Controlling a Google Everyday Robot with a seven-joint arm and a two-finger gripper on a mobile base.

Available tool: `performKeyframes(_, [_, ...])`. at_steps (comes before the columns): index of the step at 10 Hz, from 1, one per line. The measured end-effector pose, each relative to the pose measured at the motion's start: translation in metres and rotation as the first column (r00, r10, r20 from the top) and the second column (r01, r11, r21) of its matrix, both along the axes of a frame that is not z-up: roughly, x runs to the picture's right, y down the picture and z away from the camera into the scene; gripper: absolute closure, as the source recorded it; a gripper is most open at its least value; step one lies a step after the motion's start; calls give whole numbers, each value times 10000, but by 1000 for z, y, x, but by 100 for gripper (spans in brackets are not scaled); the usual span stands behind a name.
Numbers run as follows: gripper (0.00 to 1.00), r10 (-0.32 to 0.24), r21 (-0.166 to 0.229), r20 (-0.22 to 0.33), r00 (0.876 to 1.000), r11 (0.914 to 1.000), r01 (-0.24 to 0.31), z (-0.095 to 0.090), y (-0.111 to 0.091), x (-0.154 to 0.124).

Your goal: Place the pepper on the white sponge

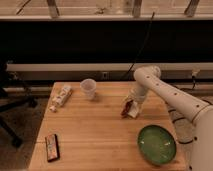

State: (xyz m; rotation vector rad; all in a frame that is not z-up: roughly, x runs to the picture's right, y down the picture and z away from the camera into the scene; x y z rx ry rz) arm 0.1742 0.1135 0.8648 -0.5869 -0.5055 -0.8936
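Observation:
A red pepper (128, 107) sits at the tip of my gripper (131, 104), right of the table's middle. A white sponge (134, 114) lies directly below and beside it on the wooden table (95, 130). The pepper touches or overlaps the sponge's left edge; I cannot tell whether it rests on it. The white arm (165, 90) reaches in from the right and bends down to this spot.
A white cup (88, 88) stands at the back middle. A snack packet (61, 97) lies at the back left. A dark bar-shaped packet (52, 147) lies at the front left. A green plate (157, 144) sits at the front right. An office chair (10, 105) stands left of the table.

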Motion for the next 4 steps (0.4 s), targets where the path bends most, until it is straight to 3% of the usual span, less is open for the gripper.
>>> performKeyframes(4, [20, 147, 272, -64, 9999, 9995, -145, -4, -10, 14])
